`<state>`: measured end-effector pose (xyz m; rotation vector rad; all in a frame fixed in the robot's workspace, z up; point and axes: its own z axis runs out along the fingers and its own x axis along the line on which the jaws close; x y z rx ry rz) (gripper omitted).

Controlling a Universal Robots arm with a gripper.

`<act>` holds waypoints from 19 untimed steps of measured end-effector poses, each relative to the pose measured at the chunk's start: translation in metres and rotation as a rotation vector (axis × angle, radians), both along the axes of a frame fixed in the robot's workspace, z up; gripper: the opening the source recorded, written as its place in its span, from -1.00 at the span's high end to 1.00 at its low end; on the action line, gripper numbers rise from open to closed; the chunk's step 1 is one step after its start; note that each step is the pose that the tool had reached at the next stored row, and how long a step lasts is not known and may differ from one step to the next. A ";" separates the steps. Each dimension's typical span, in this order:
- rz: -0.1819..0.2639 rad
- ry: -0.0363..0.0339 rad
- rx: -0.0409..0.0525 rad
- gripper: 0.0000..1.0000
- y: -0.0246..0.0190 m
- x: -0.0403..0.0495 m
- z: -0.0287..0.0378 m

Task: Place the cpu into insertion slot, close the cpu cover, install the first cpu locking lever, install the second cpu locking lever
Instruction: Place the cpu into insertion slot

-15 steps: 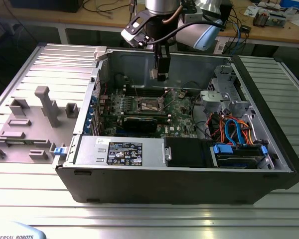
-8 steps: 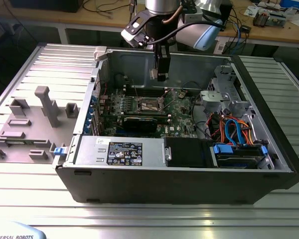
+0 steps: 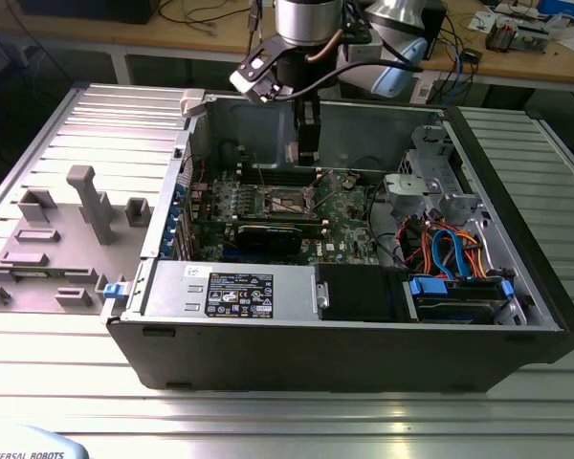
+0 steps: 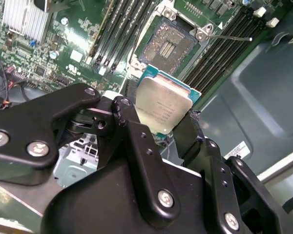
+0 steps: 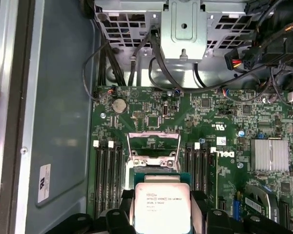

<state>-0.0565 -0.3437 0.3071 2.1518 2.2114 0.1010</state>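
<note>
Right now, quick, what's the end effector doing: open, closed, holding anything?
The end effector is closed on the cpu, gripping it by its edges; the insertion slot is not yet filled.

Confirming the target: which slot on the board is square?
The insertion slot, dark centre, silvery rim, between the banks of long narrow memory slots.

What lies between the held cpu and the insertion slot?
Nothing: in the second wrist view, the stretch from cpu to insertion slot is bare.
</note>
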 end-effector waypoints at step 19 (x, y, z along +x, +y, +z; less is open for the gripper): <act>-0.004 0.0000 0.0001 -0.08 0.0009 -0.0112 -0.0428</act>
